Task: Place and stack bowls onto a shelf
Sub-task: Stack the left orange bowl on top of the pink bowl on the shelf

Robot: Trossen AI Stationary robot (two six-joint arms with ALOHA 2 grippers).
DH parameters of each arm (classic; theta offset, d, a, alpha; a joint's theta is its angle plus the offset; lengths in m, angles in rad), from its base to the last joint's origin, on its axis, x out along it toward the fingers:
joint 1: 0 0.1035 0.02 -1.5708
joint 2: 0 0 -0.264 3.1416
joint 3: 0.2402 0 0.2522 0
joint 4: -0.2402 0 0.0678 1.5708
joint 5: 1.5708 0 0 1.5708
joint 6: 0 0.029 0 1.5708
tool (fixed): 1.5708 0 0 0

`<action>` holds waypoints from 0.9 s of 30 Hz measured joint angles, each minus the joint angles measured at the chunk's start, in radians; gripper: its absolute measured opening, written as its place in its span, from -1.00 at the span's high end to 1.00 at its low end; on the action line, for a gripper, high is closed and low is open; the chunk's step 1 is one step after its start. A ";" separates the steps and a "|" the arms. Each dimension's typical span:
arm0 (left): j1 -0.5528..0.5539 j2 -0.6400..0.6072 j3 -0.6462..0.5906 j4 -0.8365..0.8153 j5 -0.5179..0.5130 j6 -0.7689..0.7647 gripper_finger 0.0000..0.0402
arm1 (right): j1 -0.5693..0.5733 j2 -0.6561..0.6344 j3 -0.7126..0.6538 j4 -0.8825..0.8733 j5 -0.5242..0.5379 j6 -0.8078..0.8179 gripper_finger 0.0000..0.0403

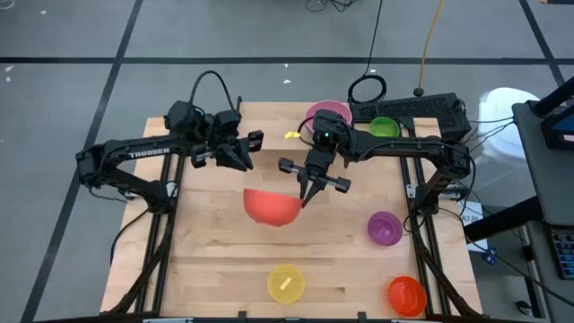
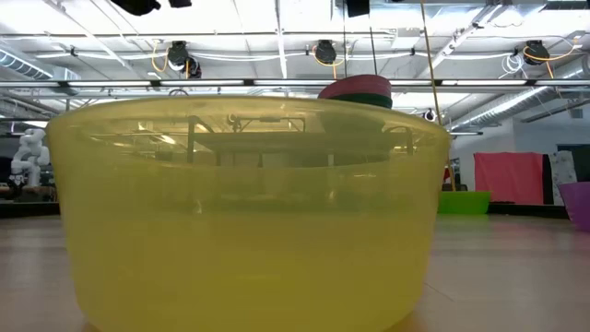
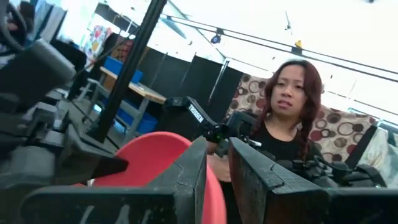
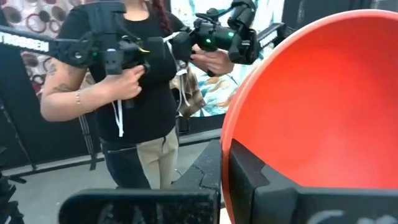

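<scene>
My right gripper (image 1: 306,199) is over the table's middle, shut on a red bowl (image 1: 272,207) that lies tipped on its side. My left gripper (image 1: 244,159) hovers open to the left of it, a narrow empty gap between its fingers (image 3: 217,171). A pink bowl (image 1: 328,114) sits stacked on a dark teal one (image 2: 361,98) at the far edge. They stand over the shelf (image 2: 304,146), seen dimly through the yellow bowl (image 2: 247,212). Green (image 1: 384,127), purple (image 1: 385,228), yellow (image 1: 286,283) and orange (image 1: 405,294) bowls rest on the tabletop. My right gripper holds the red bowl by its rim (image 4: 227,163), one finger inside the bowl and one outside. The fingers come roughly level from the far side. The bowl is on its side, its hollow (image 4: 323,106) turned to the wrist camera, and lifted clear of the table.
A black keyboard-like slab (image 1: 413,111) and cables lie at the far right. The yellow bowl fills the low view close to the near edge. A person (image 4: 124,93) stands off the table's near side holding control handles. Bare wood (image 1: 215,242) lies at the near left.
</scene>
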 joint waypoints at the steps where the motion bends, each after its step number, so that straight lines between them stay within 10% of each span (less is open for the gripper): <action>1: 0.002 -0.002 0.000 0.002 0.000 0.003 0.64 | -0.014 -0.003 0.000 0.003 0.002 0.015 1.00; 27: 0.140 -0.144 0.000 -0.142 0.002 0.052 0.64 | -0.625 -0.180 0.001 -0.172 0.058 0.151 1.00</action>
